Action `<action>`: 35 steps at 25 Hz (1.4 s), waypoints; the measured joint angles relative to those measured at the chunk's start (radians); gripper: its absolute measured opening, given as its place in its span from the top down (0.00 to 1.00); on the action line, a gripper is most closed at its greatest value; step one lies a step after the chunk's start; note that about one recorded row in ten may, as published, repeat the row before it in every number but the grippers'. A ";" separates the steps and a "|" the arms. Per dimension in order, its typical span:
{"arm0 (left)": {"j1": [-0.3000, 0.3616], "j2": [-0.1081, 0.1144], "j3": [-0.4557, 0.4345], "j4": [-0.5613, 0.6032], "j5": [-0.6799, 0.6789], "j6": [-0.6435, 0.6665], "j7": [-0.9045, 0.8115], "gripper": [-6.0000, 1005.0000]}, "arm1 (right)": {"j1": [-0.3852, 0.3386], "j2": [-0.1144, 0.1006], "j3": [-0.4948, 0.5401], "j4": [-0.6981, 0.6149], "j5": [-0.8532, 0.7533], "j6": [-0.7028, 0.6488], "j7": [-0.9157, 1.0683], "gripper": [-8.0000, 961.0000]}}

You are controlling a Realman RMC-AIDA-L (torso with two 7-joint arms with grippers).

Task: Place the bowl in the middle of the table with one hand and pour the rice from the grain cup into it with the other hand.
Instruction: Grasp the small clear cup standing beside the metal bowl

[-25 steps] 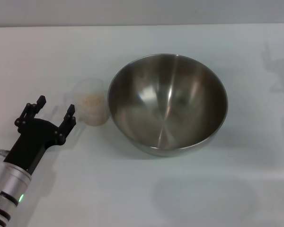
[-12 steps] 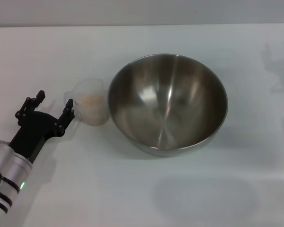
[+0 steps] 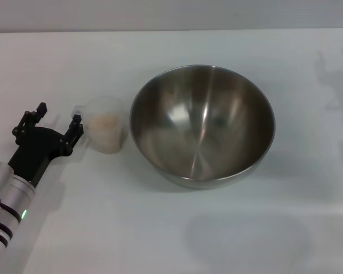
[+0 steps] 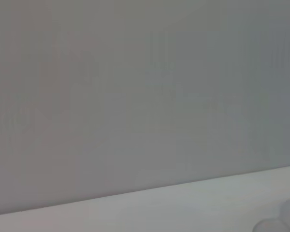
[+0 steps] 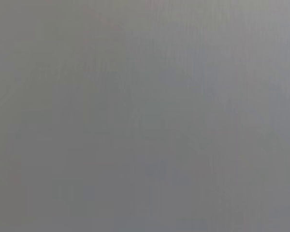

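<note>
The steel bowl (image 3: 202, 124) sits empty near the middle of the white table (image 3: 160, 228). Just to its left stands the clear grain cup (image 3: 106, 124), upright, with pale rice (image 3: 106, 121) inside. My left gripper (image 3: 58, 119) is open beside the cup on its left side; one black finger is close to the cup's wall, the other farther left, and neither finger encloses the cup. The left wrist view shows a grey wall and a strip of table, with a faint clear edge at one corner. The right gripper is out of view, and its wrist view shows only plain grey.
The table's far edge (image 3: 171, 31) meets a grey wall. My left arm's silver forearm (image 3: 6, 200) lies over the front left corner of the table.
My left gripper has moved away from me and to the left, ending level with the cup. The cup seems shifted slightly left. The bowl has not moved.
</note>
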 joint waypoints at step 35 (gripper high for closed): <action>-0.034 -0.003 -0.032 -0.023 0.001 -0.065 -0.011 0.56 | 0.017 0.000 0.000 0.000 0.000 0.016 0.000 0.43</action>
